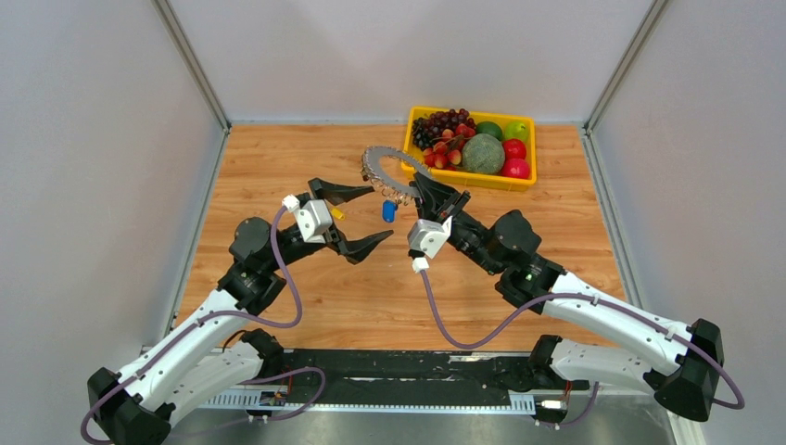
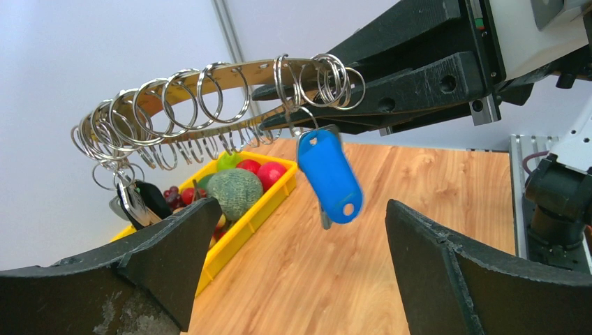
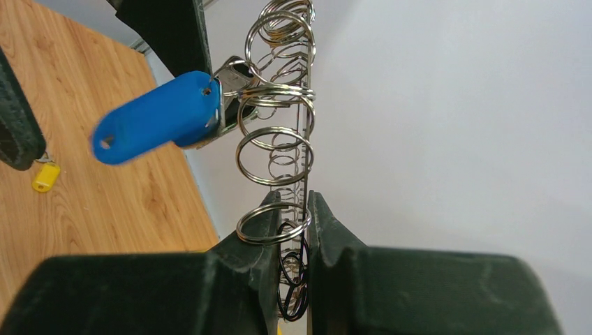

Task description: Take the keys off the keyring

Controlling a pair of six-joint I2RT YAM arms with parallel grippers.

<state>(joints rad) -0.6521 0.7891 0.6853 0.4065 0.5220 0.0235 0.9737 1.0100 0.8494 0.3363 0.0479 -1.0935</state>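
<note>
A wood-grain bench (image 1: pixel 278 158) is boxed in by plain white walls (image 1: pixel 83 139) along its left, far and right edges. Grey metal posts (image 1: pixel 193 63) rise at its two far corners. The light is soft and even.

The keyring (image 1: pixel 369 174), a flat dark grey doughnut fringed all round with small silvery split loops (image 2: pixel 222 91), is held up in the air, tilted, above the bench (image 1: pixel 306 306). The right claw (image 1: pixel 422 185) pinches its rim at the near-right side. A blue-headed key (image 1: pixel 388 211) dangles from a loop just beside that grip, its short silver blade partly showing behind the plastic head. At the ring's far side a black-headed key (image 2: pixel 148 201) hangs with some silver metal. A yellow-headed key (image 1: pixel 337 212) lies loose on the bench, apart from the ring.
</note>
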